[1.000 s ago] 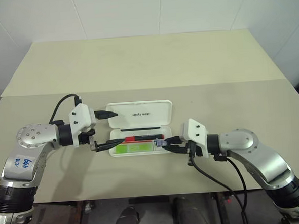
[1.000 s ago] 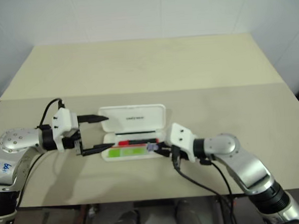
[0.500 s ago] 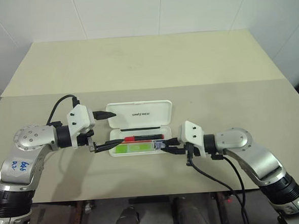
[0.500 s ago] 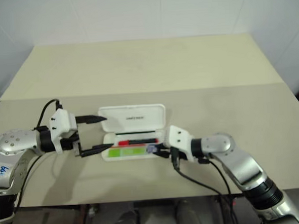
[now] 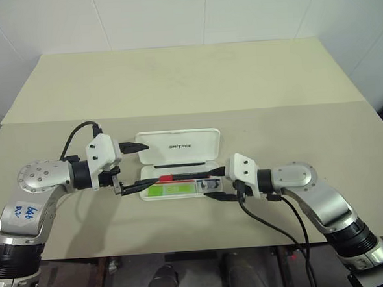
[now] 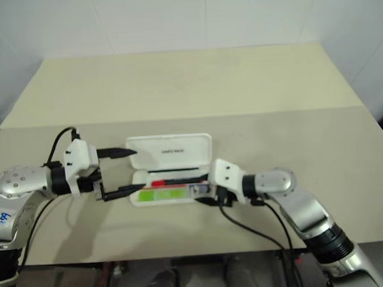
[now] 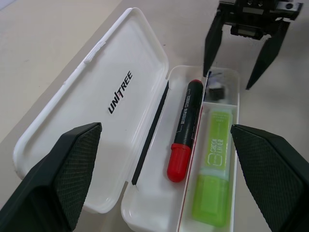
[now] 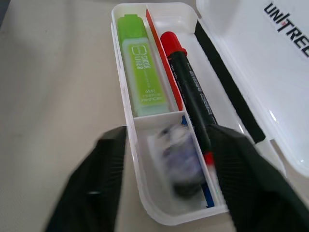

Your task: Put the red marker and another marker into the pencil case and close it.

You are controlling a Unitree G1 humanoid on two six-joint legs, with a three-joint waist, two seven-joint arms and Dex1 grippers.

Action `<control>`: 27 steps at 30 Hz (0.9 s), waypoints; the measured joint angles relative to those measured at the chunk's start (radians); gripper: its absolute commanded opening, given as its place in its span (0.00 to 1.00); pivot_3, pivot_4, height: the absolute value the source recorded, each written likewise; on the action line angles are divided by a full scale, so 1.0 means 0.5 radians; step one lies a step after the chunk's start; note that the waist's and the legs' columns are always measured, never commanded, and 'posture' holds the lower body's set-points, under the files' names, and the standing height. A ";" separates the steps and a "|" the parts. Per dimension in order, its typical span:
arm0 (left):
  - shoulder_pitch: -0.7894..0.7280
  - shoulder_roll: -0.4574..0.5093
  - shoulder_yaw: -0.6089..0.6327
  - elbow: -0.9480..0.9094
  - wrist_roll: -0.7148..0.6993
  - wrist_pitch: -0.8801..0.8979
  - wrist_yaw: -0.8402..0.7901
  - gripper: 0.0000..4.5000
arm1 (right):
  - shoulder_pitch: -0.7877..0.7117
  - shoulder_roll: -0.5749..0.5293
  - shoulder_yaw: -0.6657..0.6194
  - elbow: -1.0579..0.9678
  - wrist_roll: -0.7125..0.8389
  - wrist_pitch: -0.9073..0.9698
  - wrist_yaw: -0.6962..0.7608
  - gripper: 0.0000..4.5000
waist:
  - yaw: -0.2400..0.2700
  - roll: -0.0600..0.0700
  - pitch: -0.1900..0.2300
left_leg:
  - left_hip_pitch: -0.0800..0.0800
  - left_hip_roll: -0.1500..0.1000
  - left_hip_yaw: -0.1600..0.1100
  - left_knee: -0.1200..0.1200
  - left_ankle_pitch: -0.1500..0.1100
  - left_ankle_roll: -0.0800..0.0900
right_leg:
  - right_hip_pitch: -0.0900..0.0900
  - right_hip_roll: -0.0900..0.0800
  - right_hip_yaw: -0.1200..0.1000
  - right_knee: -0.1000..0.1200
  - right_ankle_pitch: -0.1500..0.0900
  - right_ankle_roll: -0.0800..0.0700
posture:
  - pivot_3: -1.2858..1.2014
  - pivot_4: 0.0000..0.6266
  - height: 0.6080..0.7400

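Note:
The white pencil case (image 5: 178, 145) lies open on the table with its lid folded back. Inside it, the red marker (image 7: 186, 123) rests in the rear channel, and the lime-green marker (image 7: 215, 181) fills the front compartment. A small grey-purple object (image 8: 178, 154) sits loose in the small end compartment. My right gripper (image 5: 215, 185) is open at the case's right end, its fingers (image 7: 212, 38) spread to either side of that compartment. At the case's left end my left gripper (image 5: 139, 165) is open wide and holds nothing.
The beige table (image 5: 188, 85) stretches far behind the case. Black cables (image 5: 268, 223) hang from my right wrist over the table's front edge.
My right gripper has opened and the small grey-purple object now lies loose in the end compartment. The left arm has drawn back slightly to the left.

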 measured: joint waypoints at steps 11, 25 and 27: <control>-0.003 0.009 0.014 -0.002 -0.002 0.002 0.000 1.00 | 0.113 -0.056 -0.184 -0.243 0.143 0.131 -0.011 0.61 | 0.004 0.000 0.000 | -0.001 0.000 0.000 0.000 0.000 0.000 | -0.001 0.000 0.000 -0.001 0.000 0.000 | 0.52 0.24 1.00; 0.027 0.065 0.102 0.031 -0.008 -0.006 -0.042 1.00 | 0.354 -0.209 -0.758 -0.842 0.670 0.518 -0.173 1.00 | 0.002 0.000 0.000 | 0.001 0.000 0.000 0.001 0.000 0.000 | 0.001 0.000 0.000 0.000 0.000 0.000 | 0.52 0.24 1.00; 0.019 0.073 0.102 0.044 -0.008 -0.021 -0.059 1.00 | 0.353 -0.251 -0.760 -0.851 0.682 0.515 -0.162 1.00 | 0.004 0.000 0.000 | 0.000 0.000 0.000 0.001 0.000 0.000 | 0.001 0.000 0.000 0.000 0.000 0.000 | 0.52 0.24 1.00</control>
